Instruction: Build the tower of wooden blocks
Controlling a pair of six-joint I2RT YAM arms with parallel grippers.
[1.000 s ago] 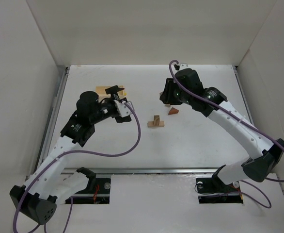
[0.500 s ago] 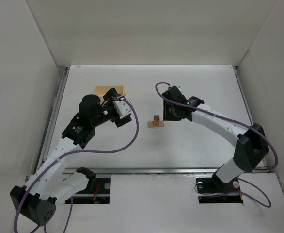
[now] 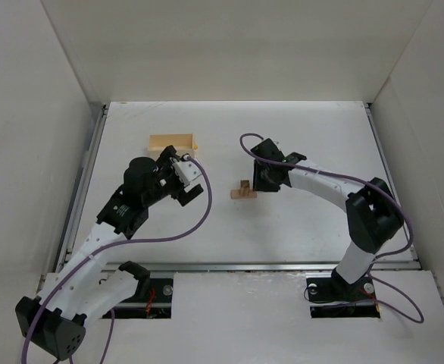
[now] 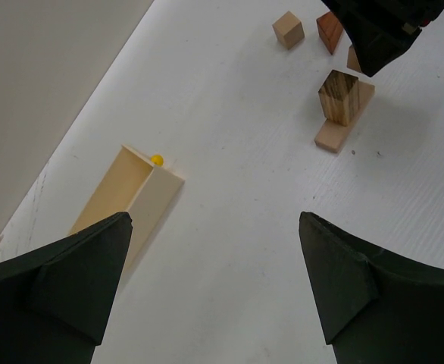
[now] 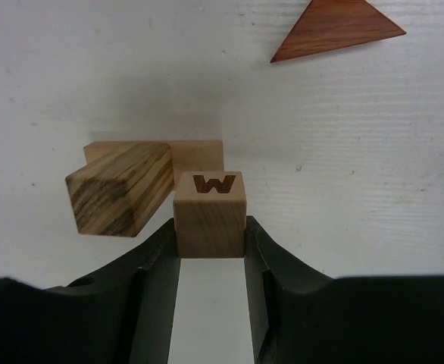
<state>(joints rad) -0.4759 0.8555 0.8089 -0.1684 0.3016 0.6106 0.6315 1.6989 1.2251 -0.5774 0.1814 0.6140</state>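
Now, wood block tower point(image 5: 120, 186), pale slab, streaked upright block, right pincer point(image 5: 211, 236) clamping W cube point(image 5: 209, 214), left pincer point(image 4: 214, 227) apart.

Right fingers point(image 5: 155, 262), block point(image 5: 209, 214) crowd tower point(image 3: 244, 190) from right; open table point(image 4: 229, 189) between tower, left fingers point(image 4: 70, 265); box point(image 3: 173, 141) well apart.

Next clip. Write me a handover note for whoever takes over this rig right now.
Left claw: open, empty, hovering near the yellow box.
Right claw: shut on the W cube, right beside the tower.
Done: striped block stands on the flat plank.
Left: place the W cube; red triangle and plain cube lie loose nearby.
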